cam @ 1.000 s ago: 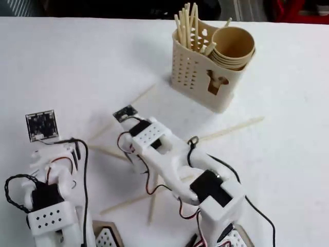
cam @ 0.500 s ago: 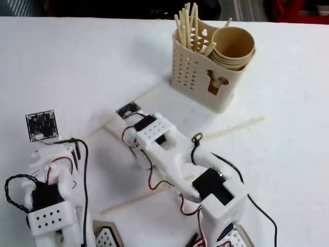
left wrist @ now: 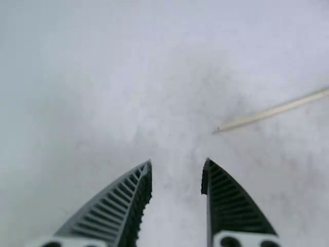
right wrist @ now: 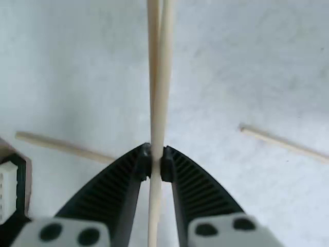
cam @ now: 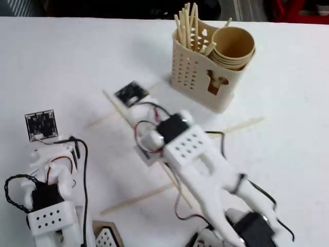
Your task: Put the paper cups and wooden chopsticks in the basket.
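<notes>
R pincer (right wrist: 155, 157) was clamped on a held chopstick (right wrist: 153, 77). A 2nd stick (right wrist: 165, 62) ran tight beside it down to the jaws; couldn't tell if both were gripped. In high view the held chopstick lay along the 11–5 o'clock line, w/ the right arm (cam: 190, 149) over its middle.

Basket (cam: 200, 77) stood approx 1 o'clock from that arm, apart from it. Paper cups (cam: 234, 46) were stacked in its 3 o'clock side & a chopstick bundle (cam: 187, 23) stood upright in its 9 o'clock side.

On the bench (cam: 77, 56) lay a loose chopstick (cam: 234, 127) at 3 o'clock of the arm and a lower chopstick (cam: 134, 199) at 7.

L pincer (left wrist: 176, 167) gaped open over the bench, w/ a chopstick tip (left wrist: 267, 111) near, not touching.
</notes>
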